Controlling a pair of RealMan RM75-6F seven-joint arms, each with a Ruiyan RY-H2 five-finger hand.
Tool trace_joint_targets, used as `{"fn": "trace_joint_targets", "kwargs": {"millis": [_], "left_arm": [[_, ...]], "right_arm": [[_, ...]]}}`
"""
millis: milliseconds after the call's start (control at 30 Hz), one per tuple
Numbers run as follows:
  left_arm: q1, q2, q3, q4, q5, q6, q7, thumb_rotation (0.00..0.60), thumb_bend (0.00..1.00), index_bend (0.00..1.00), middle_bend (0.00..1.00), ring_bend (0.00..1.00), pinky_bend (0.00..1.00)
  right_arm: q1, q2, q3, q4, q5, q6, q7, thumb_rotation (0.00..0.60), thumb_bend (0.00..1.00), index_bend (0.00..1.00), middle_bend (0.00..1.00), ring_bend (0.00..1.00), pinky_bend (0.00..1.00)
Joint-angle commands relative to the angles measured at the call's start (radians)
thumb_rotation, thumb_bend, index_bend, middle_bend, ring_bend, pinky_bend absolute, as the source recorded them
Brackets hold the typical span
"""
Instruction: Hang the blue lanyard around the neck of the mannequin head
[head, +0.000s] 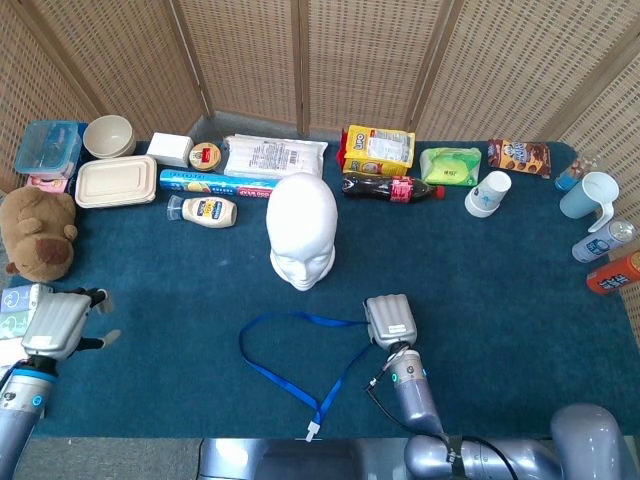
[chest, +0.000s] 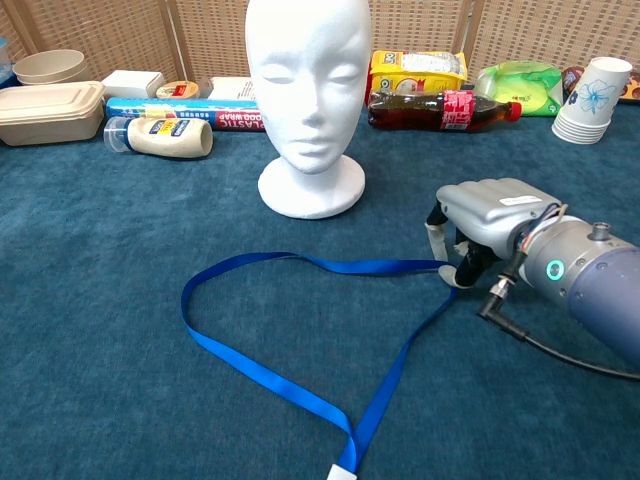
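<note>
Blue lanyard lies flat on the dark blue tabletop in a big loop, in front of the mannequin head. The right hand is at the right end of the loop. Its fingers curl down and pinch the strap there, so this hand is holding the lanyard. From the hand, 1 strip of the strap runs left and bends around, and another strip runs down toward the near edge. The 2 strips cross near a small white tag at the bottom.

The white mannequin head stands upright on its round base, just behind the loop and a little left of the right hand. The lanyard does not touch it.

Behind the head, a row of things lies along the back of the tabletop. A cola bottle lies on its side, with a yellow box behind it. A stack of white paper cups stands far to the right. A mayonnaise bottle lies on its side to the left, next to a tan lunch box.

The left hand hangs over the far left edge of the tabletop, well apart from the lanyard. Its fingers are spread and it holds nothing. A brown teddy bear sits just behind it.
</note>
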Motion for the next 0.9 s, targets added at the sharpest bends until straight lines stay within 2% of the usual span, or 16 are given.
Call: {"fn": "trace_joint_targets", "kwargs": {"millis": [33, 133, 167, 233, 367, 633, 900], "left_arm": [[-0.039, -0.024, -0.022, 0.005, -0.003, -0.022, 0.061, 0.523, 0.19, 0.53, 0.74, 0.75, 0.74], [-0.089, -0.049, -0.039, -0.003, -0.024, -0.072, 0.132, 0.522, 0.19, 0.53, 0.91, 0.95, 0.85], [-0.098, -0.057, -0.043, -0.005, -0.035, -0.080, 0.148, 0.522, 0.19, 0.53, 0.96, 0.99, 0.89], [-0.123, -0.076, -0.051, -0.012, -0.062, -0.108, 0.183, 0.524, 0.19, 0.53, 1.00, 1.00, 0.94], [-0.168, -0.119, -0.065, -0.032, -0.135, -0.155, 0.252, 0.518, 0.19, 0.53, 1.00, 1.00, 1.00], [-0.233, -0.194, -0.087, -0.075, -0.288, -0.188, 0.347, 0.517, 0.29, 0.53, 1.00, 1.00, 1.00], [-0.293, -0.267, -0.101, -0.092, -0.440, -0.188, 0.417, 0.518, 0.27, 0.53, 1.00, 1.00, 1.00]], "right_arm": [[0.000, 0.003, 0.000, -0.004, -0.003, -0.001, 0.000, 0.600, 0.45, 0.59, 0.98, 1.00, 1.00], [0.002, 0.007, 0.002, -0.012, -0.005, -0.003, 0.001, 0.600, 0.45, 0.59, 0.98, 1.00, 1.00], [0.002, 0.008, 0.003, -0.013, -0.005, -0.003, 0.001, 0.600, 0.45, 0.59, 0.98, 1.00, 1.00], [0.003, 0.011, 0.004, -0.016, -0.005, -0.005, 0.003, 0.600, 0.45, 0.59, 0.98, 1.00, 1.00], [0.001, 0.017, 0.004, -0.021, -0.005, -0.006, 0.009, 0.600, 0.46, 0.59, 0.98, 1.00, 1.00], [-0.002, 0.027, 0.003, -0.023, -0.005, -0.013, 0.023, 0.600, 0.46, 0.59, 0.98, 1.00, 1.00], [-0.006, 0.034, -0.002, -0.019, -0.008, -0.023, 0.040, 0.600, 0.46, 0.59, 0.98, 1.00, 1.00]]}}
